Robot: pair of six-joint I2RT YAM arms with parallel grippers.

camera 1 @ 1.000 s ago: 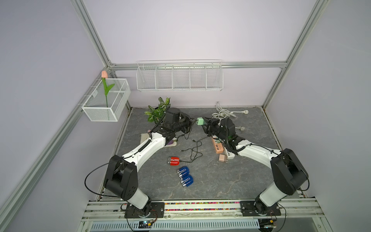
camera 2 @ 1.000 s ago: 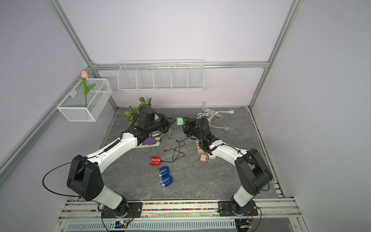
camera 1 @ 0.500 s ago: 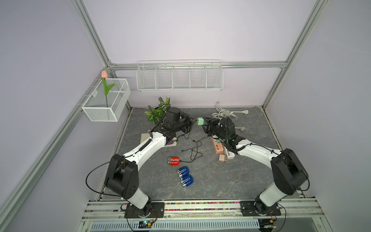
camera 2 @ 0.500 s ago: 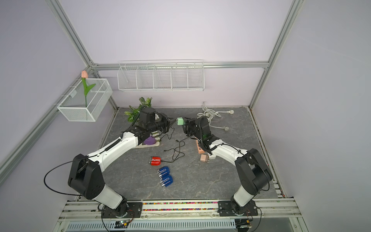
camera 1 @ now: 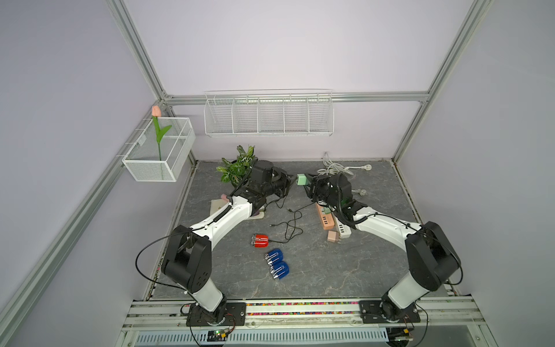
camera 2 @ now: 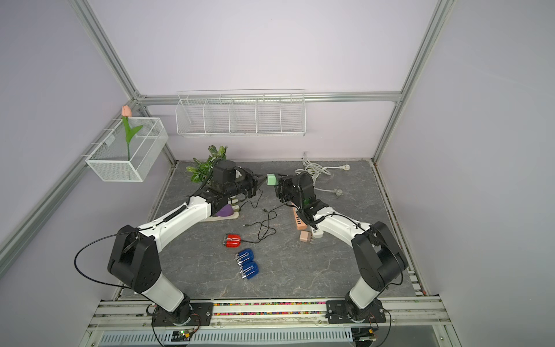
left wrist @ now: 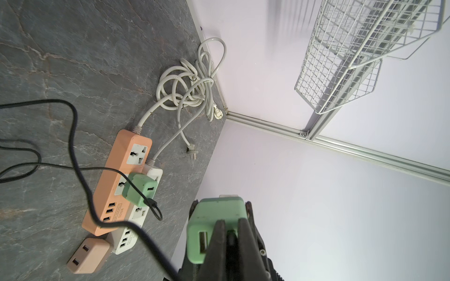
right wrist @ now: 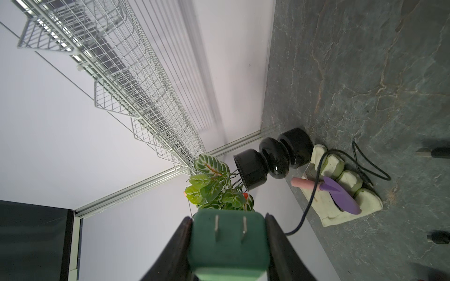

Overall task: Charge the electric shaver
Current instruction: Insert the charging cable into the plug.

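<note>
Green plastic cube charger (right wrist: 227, 240) is clamped in the right gripper (right wrist: 227, 220), its USB slot turned toward the left gripper (left wrist: 230, 226). That gripper's fingers are pinched together on what looks like the plug end of a thin black charging cable (left wrist: 71, 136), probably so one arm braces the socket while the other pushes in. The small red electric shaver (camera 1: 260, 240) lies apart from both grippers on the dark grey veined tabletop (camera 1: 330, 270). Lilac walls and aluminium framing enclose the cell.

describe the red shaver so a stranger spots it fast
On the grey stone-patterned tabletop, look near its centre. The small red electric shaver lies beside two blue shavers; it alone is red, with a thin black cable at its end.
</note>
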